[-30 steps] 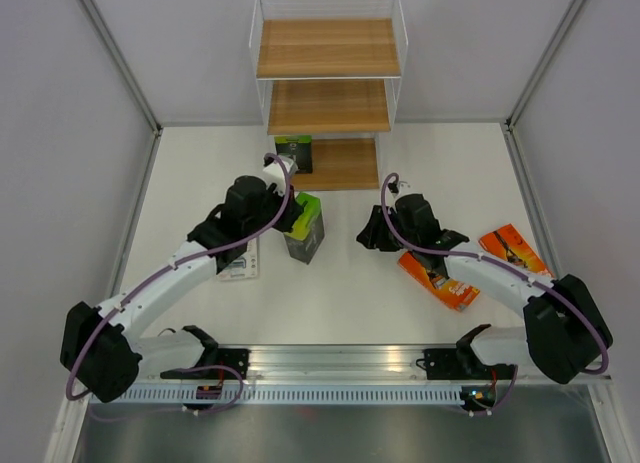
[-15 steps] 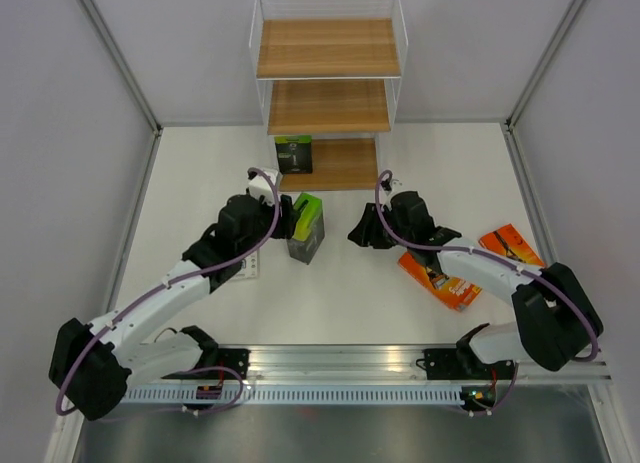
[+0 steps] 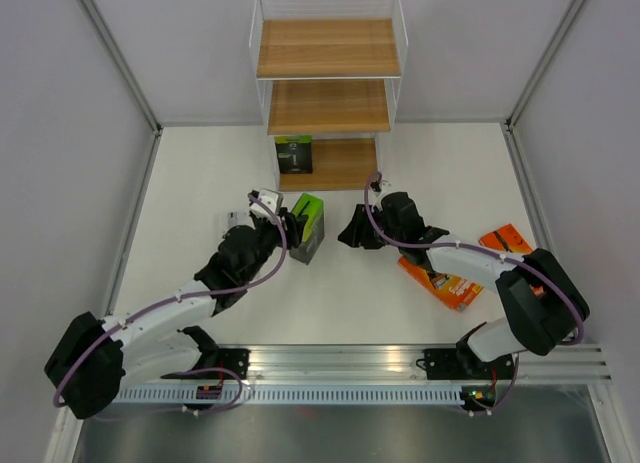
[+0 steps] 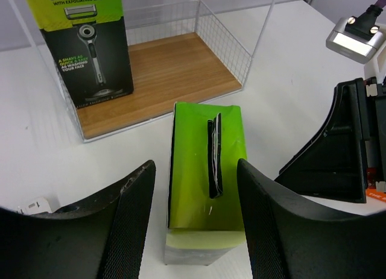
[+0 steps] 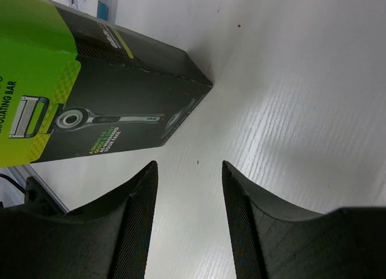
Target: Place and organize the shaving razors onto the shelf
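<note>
White tabletop (image 3: 330, 303) is being occupied by an upright black-and-lime razor pack (image 3: 306, 228) just before the shelf (image 3: 328, 48). It is being straddled by the left gripper (image 4: 194, 170), which is partly open and gripping nothing; contact is hard to judge. The right gripper (image 5: 186, 170), about half open and also empty, is being pointed at its printed face. A second black pack (image 3: 293, 154) is being carried on the bottom board. Two orange packs (image 3: 450, 286) are being partly hidden by the right arm. Grey walls (image 3: 60, 133) are enclosing everything.
</note>
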Tool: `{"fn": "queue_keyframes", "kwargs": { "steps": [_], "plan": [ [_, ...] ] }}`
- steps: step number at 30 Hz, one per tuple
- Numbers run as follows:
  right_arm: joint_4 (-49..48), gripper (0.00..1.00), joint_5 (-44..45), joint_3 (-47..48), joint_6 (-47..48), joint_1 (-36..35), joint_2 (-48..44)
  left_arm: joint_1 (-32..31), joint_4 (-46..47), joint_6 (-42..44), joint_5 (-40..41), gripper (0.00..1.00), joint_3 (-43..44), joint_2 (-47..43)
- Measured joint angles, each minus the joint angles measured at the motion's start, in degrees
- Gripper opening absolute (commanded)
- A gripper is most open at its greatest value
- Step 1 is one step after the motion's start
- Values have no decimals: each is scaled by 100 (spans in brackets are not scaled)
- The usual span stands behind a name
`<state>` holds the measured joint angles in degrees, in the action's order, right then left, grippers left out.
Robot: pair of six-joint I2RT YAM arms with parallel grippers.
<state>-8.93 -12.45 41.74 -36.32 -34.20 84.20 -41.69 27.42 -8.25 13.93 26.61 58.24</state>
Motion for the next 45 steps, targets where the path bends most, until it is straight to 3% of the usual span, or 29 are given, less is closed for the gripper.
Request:
{"fn": "queue_keyframes", "kwargs": {
  "steps": [8,11,12,14,26,36,45],
  "plan": [
    [-247,53,-68,4,-92,-37,164,-92,907,330,107,57,87,752],
    [-278,54,-83,22,-120,-57,256,-94,1091,380,105,32,181,994],
    [-278,54,-87,22,-122,-61,264,-92,1152,411,116,14,197,1051],
    [-271,54,-83,26,-122,-70,264,-94,1298,437,109,3,236,1110],
    [166,51,289,66,11,-59,94,-39,1622,573,92,2,509,1563],
    [625,51,1235,72,221,188,-857,249,1495,824,-247,2,1598,2339],
    [647,51,1381,-105,332,348,-859,435,1593,920,-514,2,2603,3353]
  ]
}}
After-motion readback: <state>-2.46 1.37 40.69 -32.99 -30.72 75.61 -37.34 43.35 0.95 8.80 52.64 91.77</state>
